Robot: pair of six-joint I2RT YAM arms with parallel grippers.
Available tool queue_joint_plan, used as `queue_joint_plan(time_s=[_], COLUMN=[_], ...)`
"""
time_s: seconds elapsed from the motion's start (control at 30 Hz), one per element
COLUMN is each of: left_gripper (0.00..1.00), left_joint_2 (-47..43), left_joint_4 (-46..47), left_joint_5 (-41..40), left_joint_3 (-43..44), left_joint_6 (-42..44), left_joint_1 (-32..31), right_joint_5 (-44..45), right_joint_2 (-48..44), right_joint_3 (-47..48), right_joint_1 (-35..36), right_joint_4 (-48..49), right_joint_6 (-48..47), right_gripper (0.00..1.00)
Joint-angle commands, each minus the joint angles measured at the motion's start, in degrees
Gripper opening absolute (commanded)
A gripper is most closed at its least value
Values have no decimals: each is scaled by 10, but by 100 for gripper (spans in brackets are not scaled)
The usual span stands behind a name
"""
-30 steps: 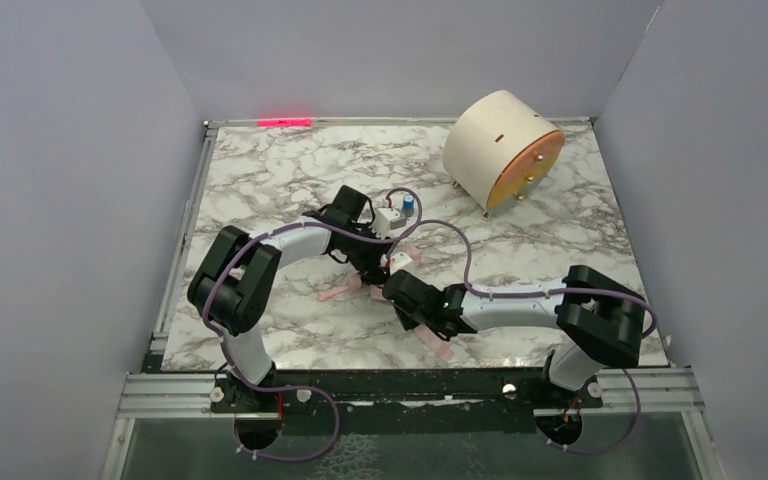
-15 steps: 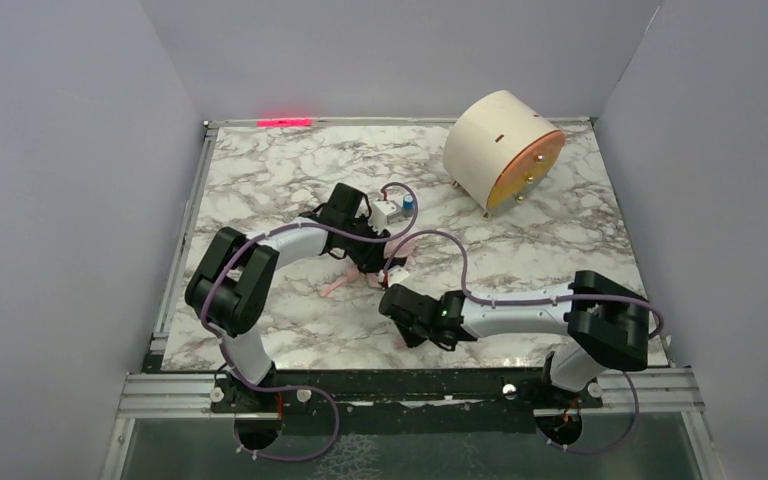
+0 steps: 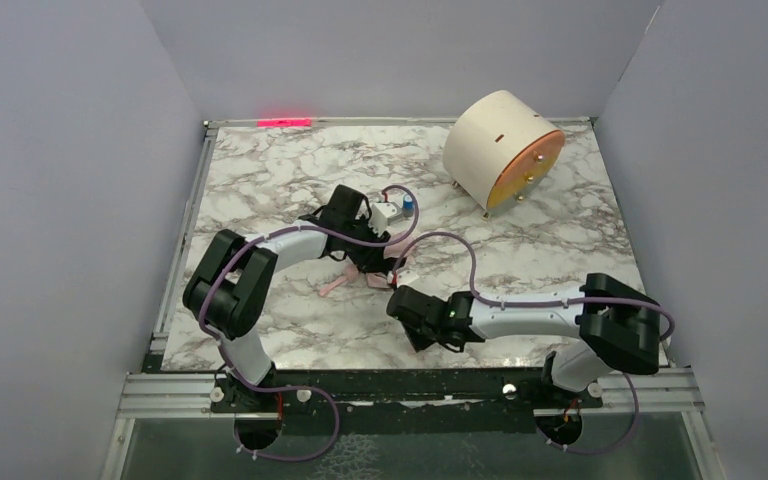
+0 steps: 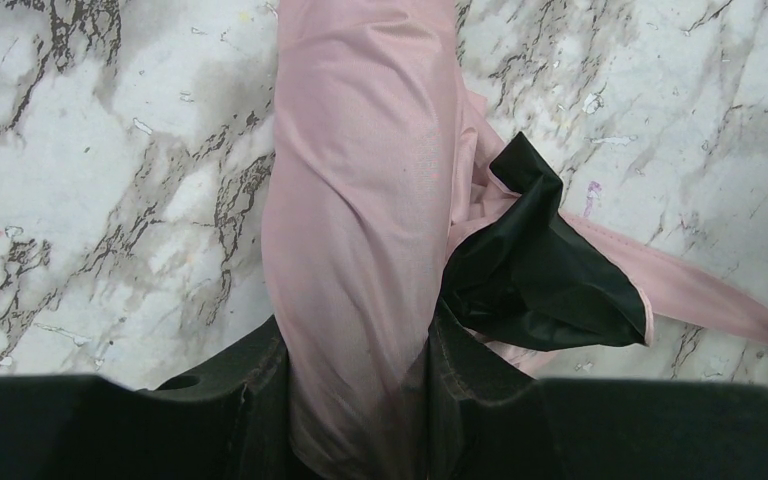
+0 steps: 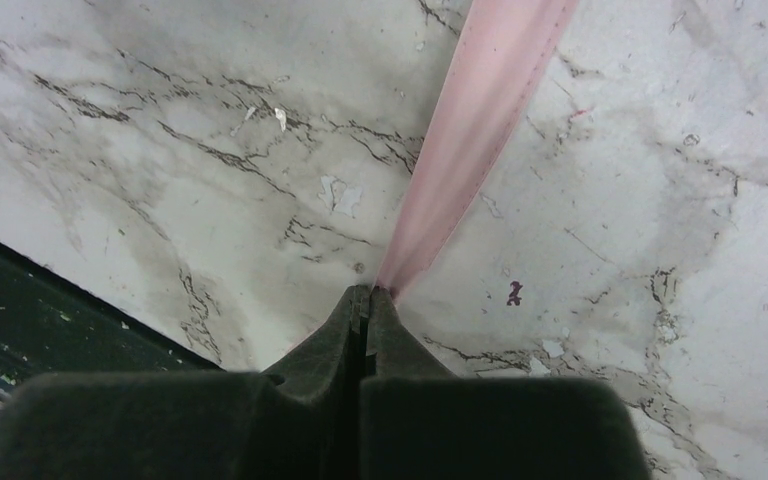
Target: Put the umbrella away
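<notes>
The umbrella [image 4: 360, 200] is a pale pink fabric roll lying on the marble table, with a fold of black lining [image 4: 540, 270] showing beside it. My left gripper [image 4: 355, 335] is shut on the roll. From above, the gripper [image 3: 370, 262] sits over the umbrella, with a pink end [image 3: 335, 286] sticking out to the left. My right gripper [image 5: 365, 292] is shut on the end of the long pink strap [image 5: 470, 130], which runs away from the fingertips just above the table. From above, the right gripper [image 3: 402, 300] is just near-right of the left one. The handle and shaft are hidden.
A cream cylindrical drum [image 3: 502, 150] with an orange face stands on small feet at the back right. Grey walls close in the left, back and right sides. The table's dark front edge [image 5: 20, 300] lies close to the right gripper. A red light [image 3: 285, 122] glows at the back edge.
My right arm has drawn back toward the near edge and to the right, still holding the strap. My left gripper has shifted slightly toward the far side with the umbrella.
</notes>
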Motion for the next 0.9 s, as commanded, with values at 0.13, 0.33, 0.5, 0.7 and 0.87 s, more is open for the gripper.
queue_joint_plan(time_s=[0.13, 0.33, 0.5, 0.7, 0.87], left_gripper=[0, 0, 0, 0, 0], left_joint_2=[13, -22, -49, -36, -33], left_joint_4=[43, 76, 114, 116, 116], left_joint_5=[-141, -126, -146, -152, -152], left_joint_3=[-24, -65, -108, -109, -112], left_joint_6=[47, 114, 132, 133, 139], left_joint_1=[13, -34, -75, -90, -93], right_joint_5=[-104, -68, -43, 36, 153], right_joint_2=[-22, -80, -166, -315, -409], right_joint_3=[-81, -51, -62, -101, -120], right_joint_1=[13, 13, 13, 13, 13], right_joint_4=[-94, -53, 7, 18, -30], right_joint_6=[39, 3, -18, 8, 64], right_gripper=[1, 2, 15, 33, 42])
